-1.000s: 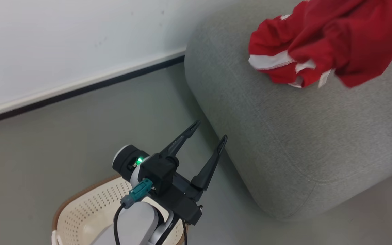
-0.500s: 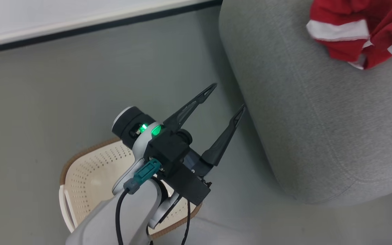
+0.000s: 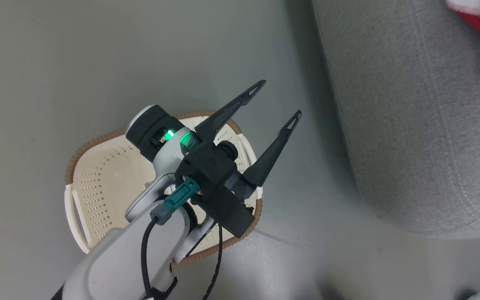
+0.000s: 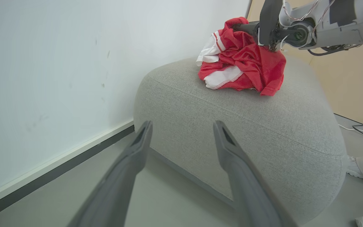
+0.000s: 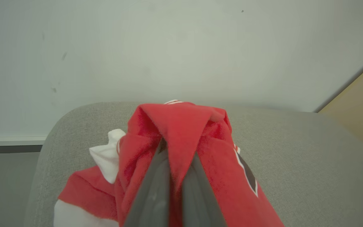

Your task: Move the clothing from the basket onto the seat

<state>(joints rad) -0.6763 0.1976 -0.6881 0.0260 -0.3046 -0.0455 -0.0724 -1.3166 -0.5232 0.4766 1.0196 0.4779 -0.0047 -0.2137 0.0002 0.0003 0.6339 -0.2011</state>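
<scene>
Our left fingers (image 3: 282,136) are spread wide and hold nothing. They hover just above the basket (image 3: 94,187), probably because nothing there needs lifting: what our forearm leaves in sight of its inside looks bare. It is a cream plastic tub with walls peppered with small holes, a brown band round the rim and slotted side handles, standing on smooth grey floor (image 3: 56,62). Beyond those fingertips rises the seat (image 4: 279,119), a big rounded cushion of grey woven cloth with a stitched seam along its upper edge. Farther on, on top of it, the clothing (image 4: 247,63) lies in a slack, crumpled red heap with white trim. Our right fingers (image 5: 153,192) are pressed together on a fold of it, pulling up a peak, so we judge the set-down is not yet finished. Behind stands a plain white wall (image 4: 43,63).
</scene>
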